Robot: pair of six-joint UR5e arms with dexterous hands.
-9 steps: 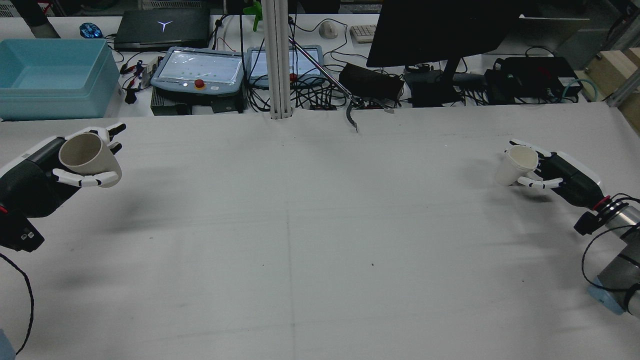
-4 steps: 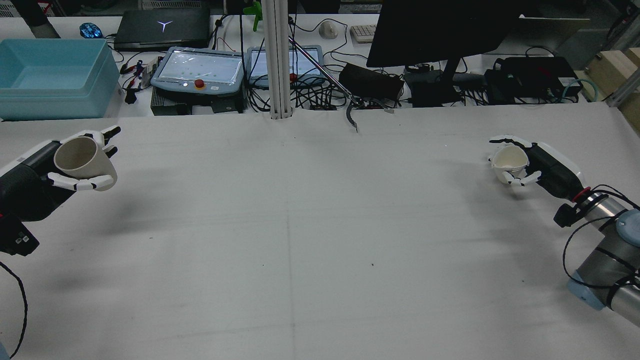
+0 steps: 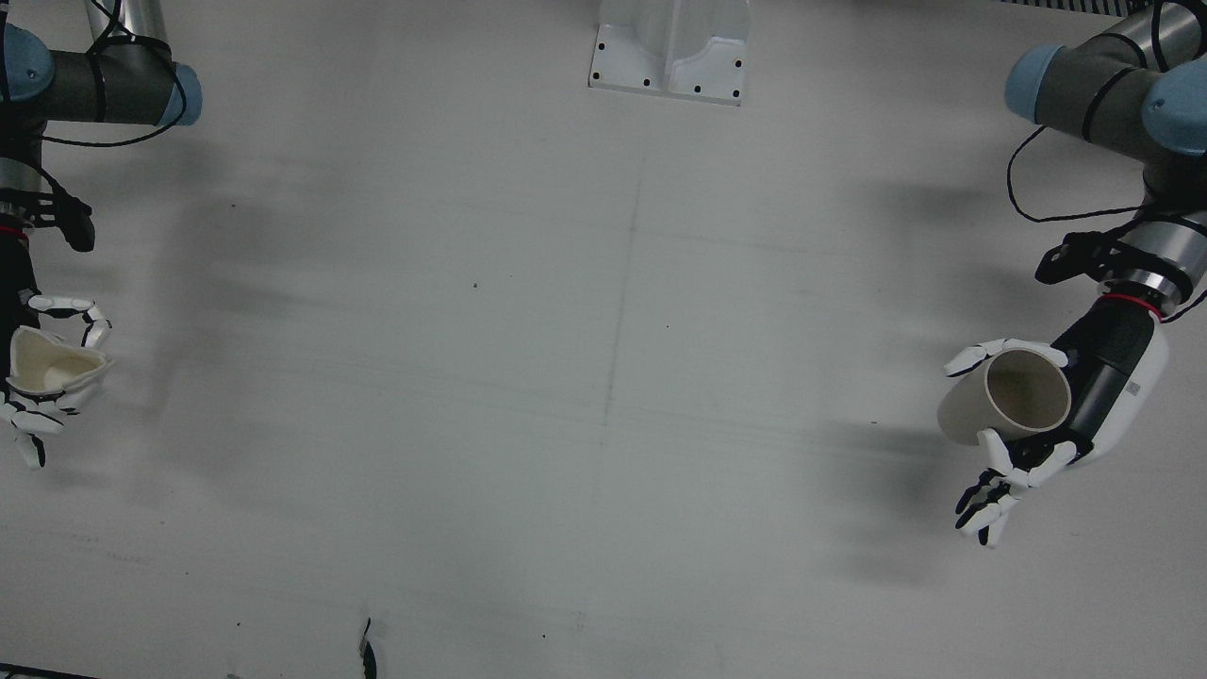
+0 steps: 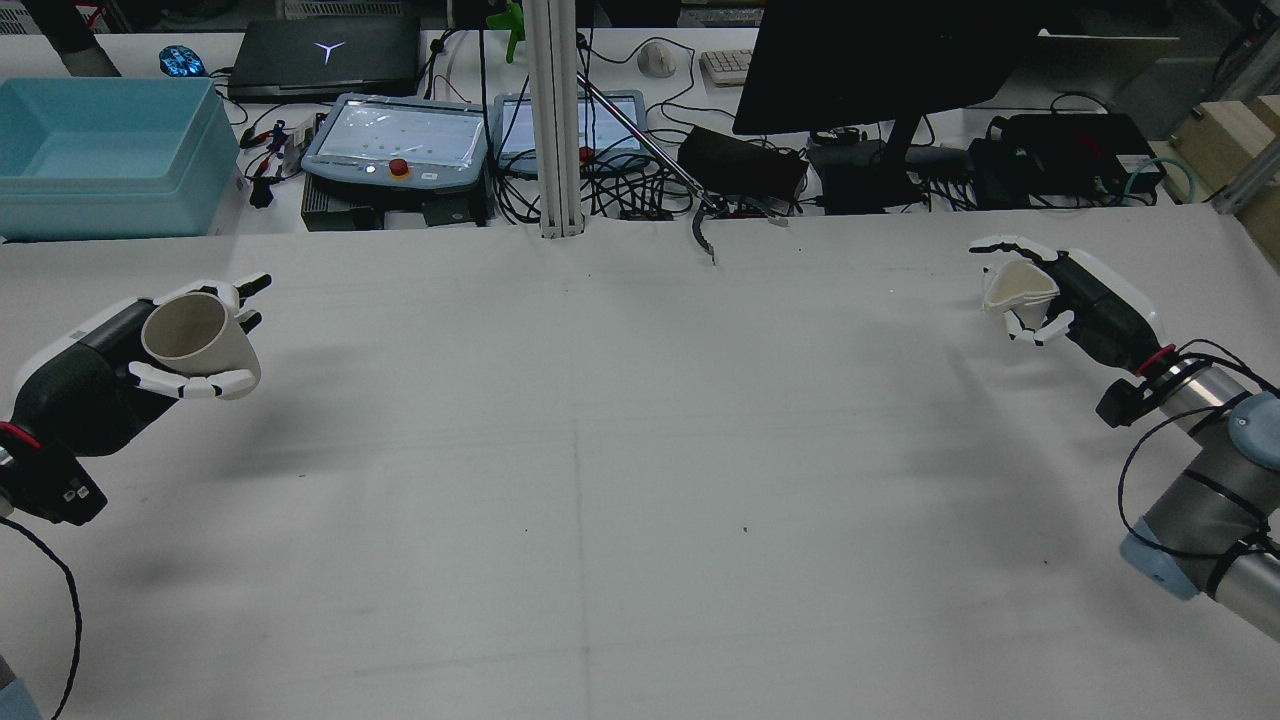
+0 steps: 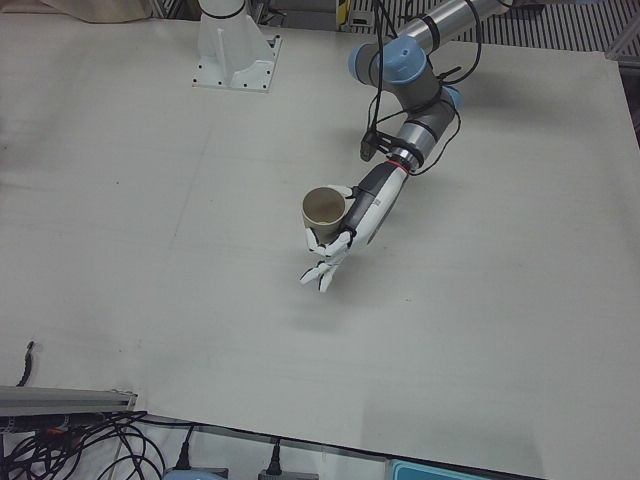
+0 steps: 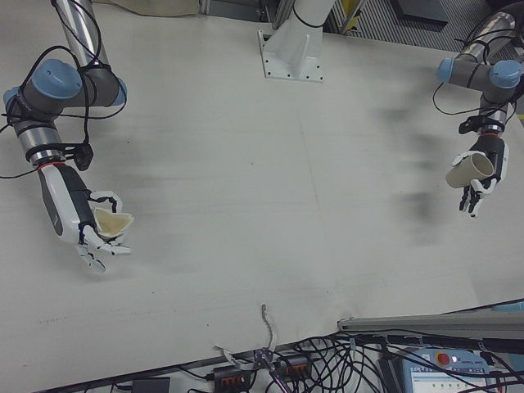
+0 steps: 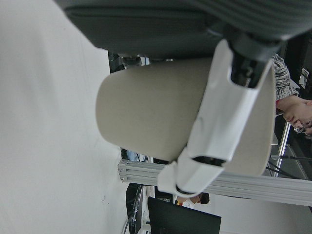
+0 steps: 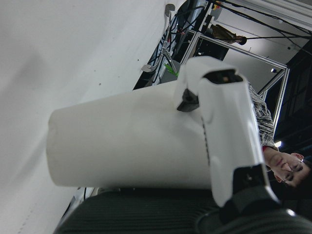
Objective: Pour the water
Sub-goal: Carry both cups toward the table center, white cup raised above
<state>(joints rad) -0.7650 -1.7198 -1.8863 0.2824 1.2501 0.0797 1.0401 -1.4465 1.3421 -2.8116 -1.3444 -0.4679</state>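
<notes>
My left hand (image 4: pixel 95 385) is shut on a beige cup (image 4: pixel 195 345) and holds it above the table at the rear view's left, mouth tilted up and toward the camera. The beige cup also shows in the front view (image 3: pixel 1014 401), the left-front view (image 5: pixel 323 208) and the left hand view (image 7: pixel 156 112). My right hand (image 4: pixel 1095 305) is shut on a white paper cup (image 4: pixel 1018 285) at the far right, and the cup's rim is squashed. The white cup also shows in the front view (image 3: pixel 52 368), the right-front view (image 6: pixel 110 223) and the right hand view (image 8: pixel 126 146). The hands are far apart.
Beyond the table's far edge stand a blue bin (image 4: pixel 100 160), teach pendants (image 4: pixel 400 140), a monitor (image 4: pixel 880 60) and cables. A metal post (image 4: pixel 553 120) rises at the far middle. A white pedestal base (image 3: pixel 669 47) sits between the arms.
My right hand has moved away toward the table's far edge and its white cup is now squashed. My left hand shifted a little left, then back right and nearer, still holding the beige cup.
</notes>
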